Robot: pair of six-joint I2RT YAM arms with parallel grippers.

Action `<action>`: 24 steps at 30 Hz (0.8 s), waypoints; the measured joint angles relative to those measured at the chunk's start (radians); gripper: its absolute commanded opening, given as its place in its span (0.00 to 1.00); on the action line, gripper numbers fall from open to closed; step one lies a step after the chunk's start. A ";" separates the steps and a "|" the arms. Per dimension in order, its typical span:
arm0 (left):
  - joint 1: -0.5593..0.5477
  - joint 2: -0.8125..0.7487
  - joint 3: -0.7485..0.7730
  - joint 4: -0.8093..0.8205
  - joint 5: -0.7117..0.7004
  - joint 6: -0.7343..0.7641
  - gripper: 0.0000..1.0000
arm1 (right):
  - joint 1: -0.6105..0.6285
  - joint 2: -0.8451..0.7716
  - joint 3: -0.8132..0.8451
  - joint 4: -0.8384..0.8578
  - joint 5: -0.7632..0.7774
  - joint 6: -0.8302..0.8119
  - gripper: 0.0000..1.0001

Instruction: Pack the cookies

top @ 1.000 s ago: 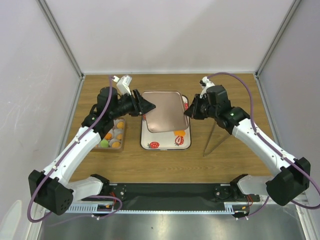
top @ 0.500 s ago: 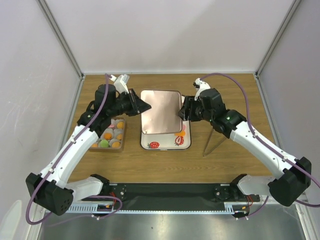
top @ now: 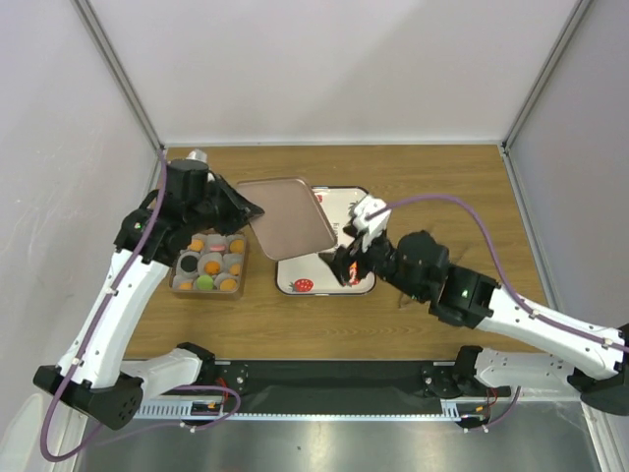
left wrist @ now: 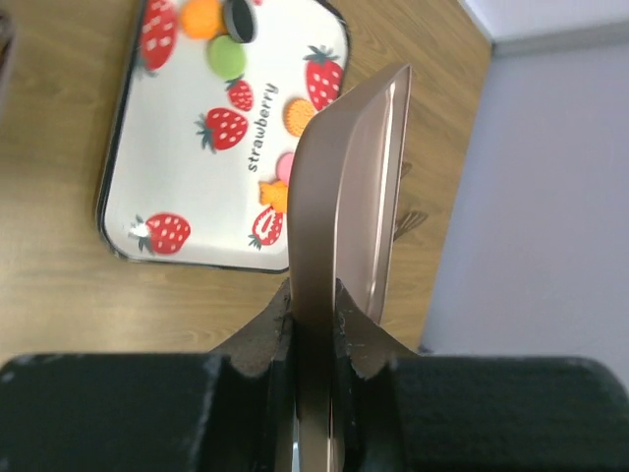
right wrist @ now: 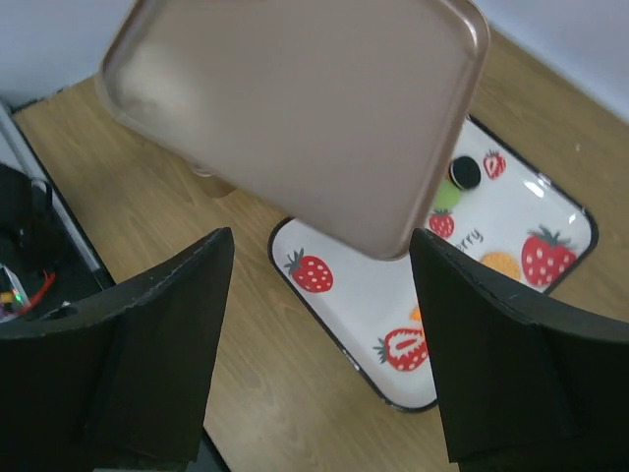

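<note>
left gripper (left wrist: 314,329): mine clamped the edge of the bronze tray (left wrist: 344,197), tilted
right gripper (right wrist: 319,295): my jaws stood wide, empty
cookies (left wrist: 228,56): loose on strawberry tray (left wrist: 187,157)

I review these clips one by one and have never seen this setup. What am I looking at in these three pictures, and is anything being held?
Two robot arms stand at the near edge of a wooden table. The wide picture looks down from above; the other two come from cameras on each wrist. The left gripper is shut on the edge of a tan tray, holding it tilted above a strawberry-print tray where loose cookies lie. A compartment box left of it holds more cookies. The right gripper is open and holds nothing.
</note>
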 measured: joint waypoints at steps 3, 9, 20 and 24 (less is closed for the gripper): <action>0.022 -0.002 0.028 -0.078 -0.029 -0.089 0.00 | 0.116 0.002 -0.053 0.080 0.051 -0.128 0.78; 0.060 0.005 0.043 -0.190 -0.035 -0.189 0.00 | 0.272 0.106 -0.091 0.233 0.197 -0.367 0.78; 0.066 0.019 0.068 -0.233 0.014 -0.218 0.00 | 0.280 0.282 -0.096 0.478 0.321 -0.658 0.65; 0.066 0.019 0.068 -0.235 0.035 -0.219 0.04 | 0.271 0.315 -0.094 0.517 0.329 -0.726 0.55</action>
